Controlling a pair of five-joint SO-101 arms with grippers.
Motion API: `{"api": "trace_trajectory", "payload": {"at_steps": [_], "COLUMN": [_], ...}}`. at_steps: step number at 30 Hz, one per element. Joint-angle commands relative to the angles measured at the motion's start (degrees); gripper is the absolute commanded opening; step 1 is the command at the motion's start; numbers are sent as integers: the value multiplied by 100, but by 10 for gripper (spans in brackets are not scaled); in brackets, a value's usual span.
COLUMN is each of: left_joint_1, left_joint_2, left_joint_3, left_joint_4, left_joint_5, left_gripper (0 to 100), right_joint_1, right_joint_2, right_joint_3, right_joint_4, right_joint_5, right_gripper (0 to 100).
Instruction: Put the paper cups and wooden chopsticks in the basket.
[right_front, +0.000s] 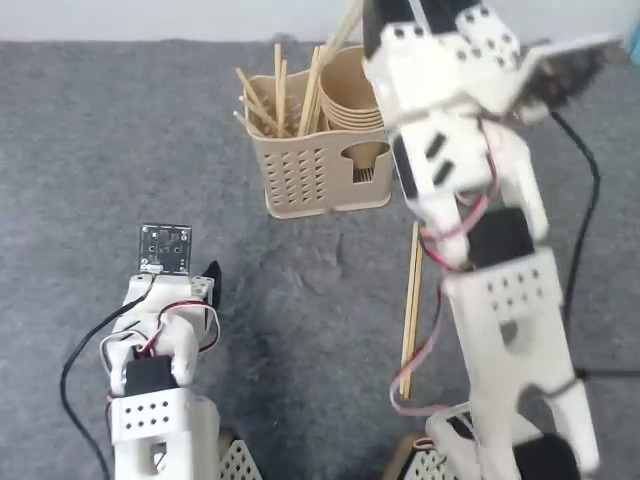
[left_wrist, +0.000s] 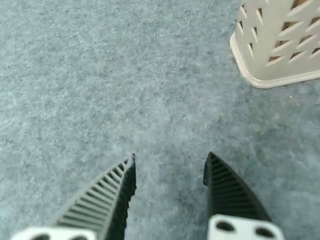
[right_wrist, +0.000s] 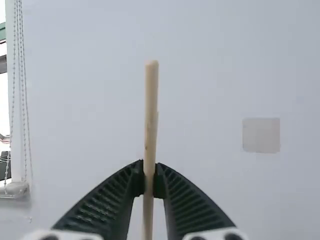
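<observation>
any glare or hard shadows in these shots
High view: even light, no hard shadows around the basket. Left wrist view: flat light on the grey mat under the left gripper, no glare. Right wrist view: bright white wall behind, so the right gripper looks dark; the chopstick is well lit.

Grey carpet (right_front: 120, 130) covers your tabletop. Behind, you have a plain white wall (right_wrist: 225, 60), one pale square patch (right_wrist: 261, 134), a hanging bead cord (right_wrist: 19, 75).

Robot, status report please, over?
Right gripper shut on pale wooden chopstick, raised. Left gripper open, empty, above grey mat. Beige slotted plastic basket holds paper cups, chopsticks; one pair lies on mat. Nothing blocking.
</observation>
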Motion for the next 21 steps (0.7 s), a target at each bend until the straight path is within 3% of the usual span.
{"api": "trace_trajectory", "payload": {"at_steps": [1, 10, 21], "left_joint_1": [53, 53, 53], "left_joint_2": [-88, -97, -105], "left_joint_3": [-22, -22, 66], "left_joint_4": [-141, -149, -352], "left_joint_5": [-70, -70, -70], "left_gripper": [213, 213, 213], "right_joint_1": [-66, -75, -444], "right_joint_2": [655, 1534, 1930], "right_joint_3": [-888, -1037, 290], "right_joint_4": [4, 259, 312], "right_joint_5": [-53, -941, -985], "right_gripper": [8, 8, 12]}}
